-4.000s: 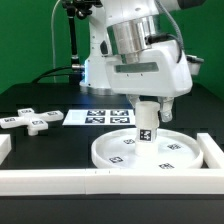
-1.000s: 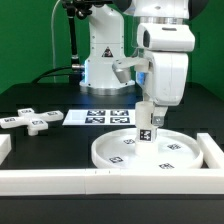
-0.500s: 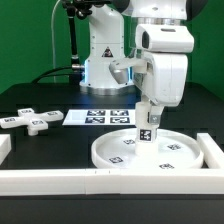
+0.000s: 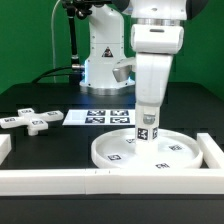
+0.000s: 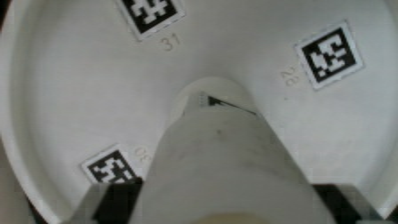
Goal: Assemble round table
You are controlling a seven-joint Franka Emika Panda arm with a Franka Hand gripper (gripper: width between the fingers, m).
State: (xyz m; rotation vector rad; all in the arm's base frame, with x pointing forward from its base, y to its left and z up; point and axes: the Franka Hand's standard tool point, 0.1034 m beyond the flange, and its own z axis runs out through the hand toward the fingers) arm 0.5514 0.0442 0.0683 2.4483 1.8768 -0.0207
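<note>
Nearest the exterior camera, the long white rail bars (image 4: 60, 182) form a low fence along the front of the black tabletop (image 4: 50, 148) and up the exterior view's right. Just behind them the large rimmed disc (image 4: 112, 154) lies flat with its tagged face up, close to the corner of the rails.

The post (image 4: 146, 130) stands about upright on the middle of the disc, its foot touching the disc's face. The fingers (image 5: 111, 204) are closed narrow on the post's upper end. In the wrist view they show as dark strips pressed against either side of it, with the post running down to the disc below. The arm (image 4: 152, 60) hangs straight above.

Whether the post is already fastened into the disc or only set on it I cannot tell, because the joint at its foot is too small to read.

Farther back, at the exterior view's left, the cross-shaped piece (image 4: 30, 121) lies flat and untouched, well apart from the disc. The marker board (image 4: 100, 118) sits beside it, in front of the arm's base.

I judge the task to be roughly midway. The disc is placed and the post is on it, probably being seated or turned home. Finishing that joint and mounting the cross-shaped piece on the post's free end are left.
</note>
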